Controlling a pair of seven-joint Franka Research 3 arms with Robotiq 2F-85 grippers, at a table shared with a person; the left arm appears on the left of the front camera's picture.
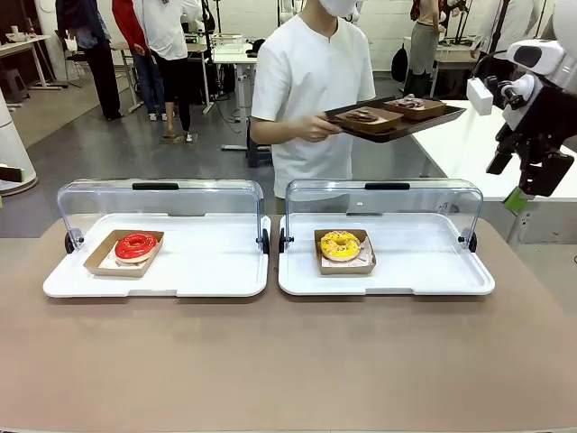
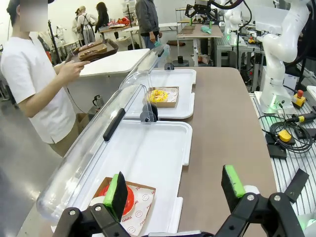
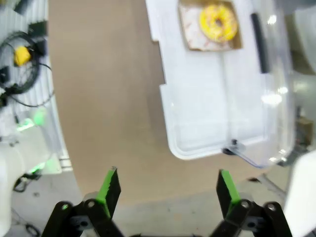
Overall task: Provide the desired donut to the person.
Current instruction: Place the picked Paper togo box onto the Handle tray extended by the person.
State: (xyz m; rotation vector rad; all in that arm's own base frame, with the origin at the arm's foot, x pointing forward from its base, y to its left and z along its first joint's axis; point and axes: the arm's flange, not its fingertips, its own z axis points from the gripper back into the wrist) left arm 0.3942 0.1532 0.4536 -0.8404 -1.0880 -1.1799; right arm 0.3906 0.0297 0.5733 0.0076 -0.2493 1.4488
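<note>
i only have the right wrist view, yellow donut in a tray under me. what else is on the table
Observer: A second white tray sits to the robot's left, holding a red donut in a cardboard box.
Operator: are the lids open
Observer: Both clear lids are swung up toward the person.
Operator: what is the person doing
Observer: Standing at the far side, holding a dark serving tray with two chocolate donuts.
Operator: left gripper?
Observer: The left gripper is open to the left of the red donut's tray, holding nothing.

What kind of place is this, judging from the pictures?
Probably a robotics lab staged as a donut counter: other white robot arms stand at work tables behind, cables run beside the table, and two lidded display trays hold a red donut and a yellow donut.
</note>
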